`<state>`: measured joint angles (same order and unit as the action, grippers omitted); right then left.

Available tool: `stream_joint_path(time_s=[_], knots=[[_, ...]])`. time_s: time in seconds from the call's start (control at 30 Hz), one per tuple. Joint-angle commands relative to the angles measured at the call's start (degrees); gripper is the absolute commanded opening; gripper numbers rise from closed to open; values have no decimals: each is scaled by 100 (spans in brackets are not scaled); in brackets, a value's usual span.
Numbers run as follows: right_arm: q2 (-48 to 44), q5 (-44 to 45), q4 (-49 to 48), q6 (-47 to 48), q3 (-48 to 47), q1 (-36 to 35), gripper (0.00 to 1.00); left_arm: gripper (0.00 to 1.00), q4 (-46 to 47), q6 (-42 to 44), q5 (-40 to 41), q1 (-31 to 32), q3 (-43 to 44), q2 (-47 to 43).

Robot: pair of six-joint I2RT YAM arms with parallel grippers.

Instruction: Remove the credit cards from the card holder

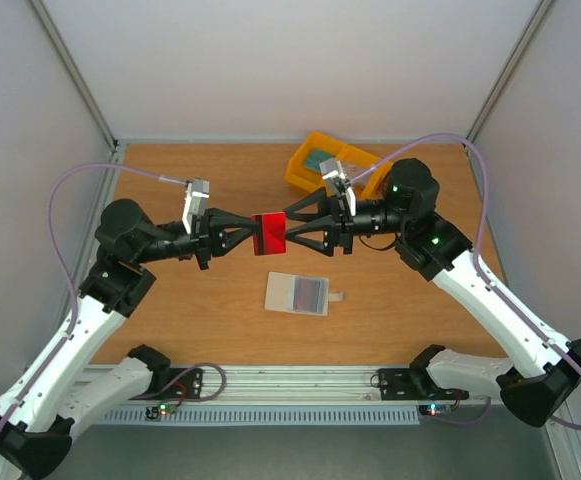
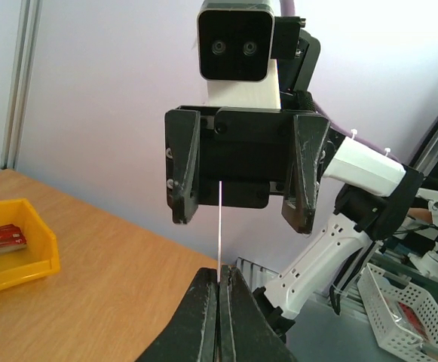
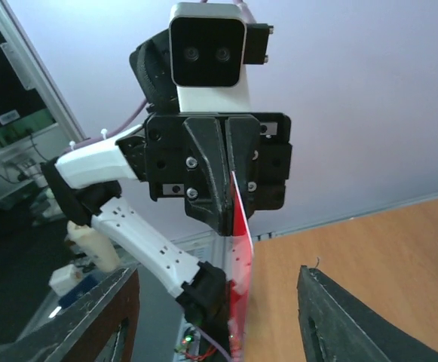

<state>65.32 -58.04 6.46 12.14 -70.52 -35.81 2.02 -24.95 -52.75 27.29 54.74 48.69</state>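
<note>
Red card [image 1: 269, 233]: held in the air above the table [image 1: 190, 300], between the two claws. It stands on edge, flat faces toward the near and far sides. Its short side runs claw to claw and the longer side seems to stand upright. Left claw [image 1: 254, 233]: fully closed, pinching the card's left edge. Right claw [image 1: 287, 233]: jaws spread wide, one finger on either side of the card's right edge, neither touching it. Card holder [image 1: 284, 292]: flat on the table, below the claws and nearer the arm bases. Its long axis is parallel to the claw-to-claw line, its small tab [image 1: 338, 295] points to the right claw's side, and a printed card [image 1: 310, 291], reddish and bluish, shows on that half. Yellow bin [image 1: 298, 172]: beyond the right claw, with a binned card [image 2: 0, 240] inside.
</note>
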Motion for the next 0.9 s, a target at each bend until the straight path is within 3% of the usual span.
stream_joint_path(time_s=[0.0, 0.17, 0.33, 0.53, 0.57, 0.6, 0.63, 0.67, 0.7, 0.77, 0.87], knots=[[132, -150, 269, 316, -187, -322, 55, 0, 415, -171, 13, 47, 12, -124], [203, 108, 703, 597, -199, -504, 41, 0, 513, -311, 67, 49, 14, -118], [331, 200, 921, 634, -392, -504, 2, 0, 502, -292, 128, 46, -124, -190], [194, 1067, 1375, 811, -561, -501, 1, 0, 438, -409, 254, 49, -214, -319], [190, 1233, 1566, 943, -641, -505, 1, 4, 353, -427, 464, 49, -255, -359], [218, 1470, 1877, 1129, -762, -506, 1, 25, 234, -472, 683, 44, -321, -418], [272, 1920, 2251, 1321, -950, -506, 1, 55, 85, -523, 954, 36, -403, -497], [368, 2350, 2672, 1574, -1174, -495, 1, 91, -115, -585, 1264, 14, -482, -602], [484, 2953, 3150, 1824, -1431, -482, 1, 98, -381, -602, 1538, -20, -574, -716], [957, 4436, 4099, 2507, -2026, -440, 1, 99, -994, -438, 2053, -124, -769, -998], [1922, 7680, 5190, 3465, -2896, -271, 1, 99, -1733, 7, 3108, -287, -1071, -1445]])
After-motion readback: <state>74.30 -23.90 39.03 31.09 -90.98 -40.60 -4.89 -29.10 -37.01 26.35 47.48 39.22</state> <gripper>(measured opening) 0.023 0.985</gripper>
